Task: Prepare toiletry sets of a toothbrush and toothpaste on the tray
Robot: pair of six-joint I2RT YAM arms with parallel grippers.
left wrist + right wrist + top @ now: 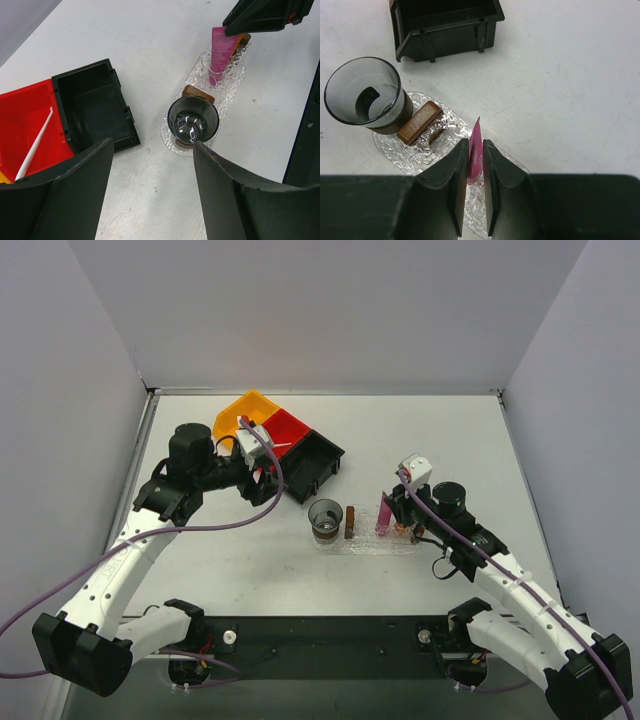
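The magenta toothpaste tube [476, 145] stands upright on the clear bumpy tray [395, 146], and my right gripper [475, 143] is shut on it from above. In the top view the tube [383, 510] and right gripper [396, 518] are at the tray's [370, 544] right end. The white toothbrush [35, 145] lies in the red bin [20, 120]. My left gripper [151, 145] is open and empty, above the table beside the bins [268, 472]. I cannot see the orange tube.
A dark clear cup [325, 518] and a rack's brown end block [350, 521] stand on the tray's left half. The orange bin [243, 412], red bin [285, 428] and empty black bin [318, 458] sit in a row behind the tray.
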